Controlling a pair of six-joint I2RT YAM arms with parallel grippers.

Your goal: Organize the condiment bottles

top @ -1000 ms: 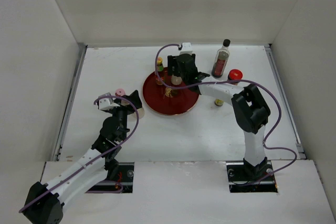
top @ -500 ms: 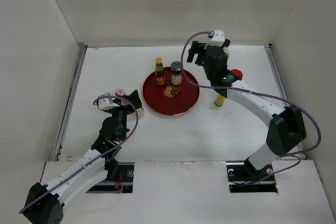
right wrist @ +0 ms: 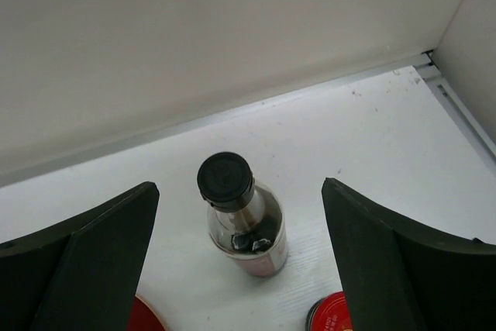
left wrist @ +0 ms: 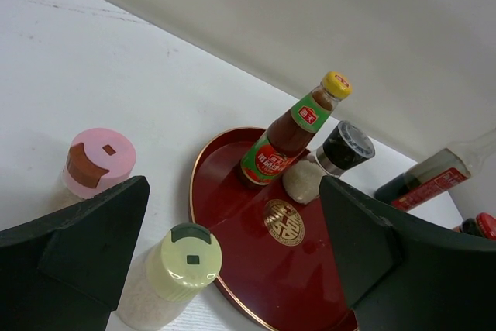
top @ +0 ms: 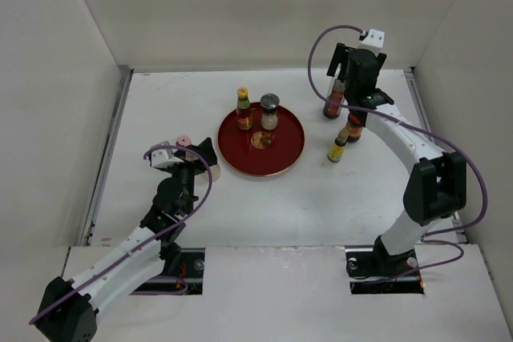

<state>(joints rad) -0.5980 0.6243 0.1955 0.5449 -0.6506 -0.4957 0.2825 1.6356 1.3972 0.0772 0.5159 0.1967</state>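
Note:
The round red tray (top: 284, 158) carries a yellow-capped sauce bottle (top: 243, 108) and a grey-lidded jar (top: 269, 111), both upright. My right gripper (top: 343, 84) hangs open at the back right, over the tall clear black-capped bottle (right wrist: 248, 230); its jaws stand wide on either side, clear of the glass. A red-capped jar (right wrist: 335, 314) stands close beside that bottle. A second yellow-capped bottle (top: 338, 148) stands right of the tray. My left gripper (left wrist: 234, 191) is open at the tray's left rim, the cream-topped shaker (left wrist: 182, 265) between its jaws untouched, and the pink-topped shaker (left wrist: 97, 162) just outside.
White walls close the table at the back and both sides, and the tall bottle stands near the back wall (right wrist: 232, 52). A metal strip (top: 108, 158) runs along the left edge. The tray's front half (left wrist: 310, 284) holds nothing.
My right arm has swung from over the tray to the back right, above the tall bottle, jaws open. The grey-lidded jar now stands free on the tray. The left arm has not moved.

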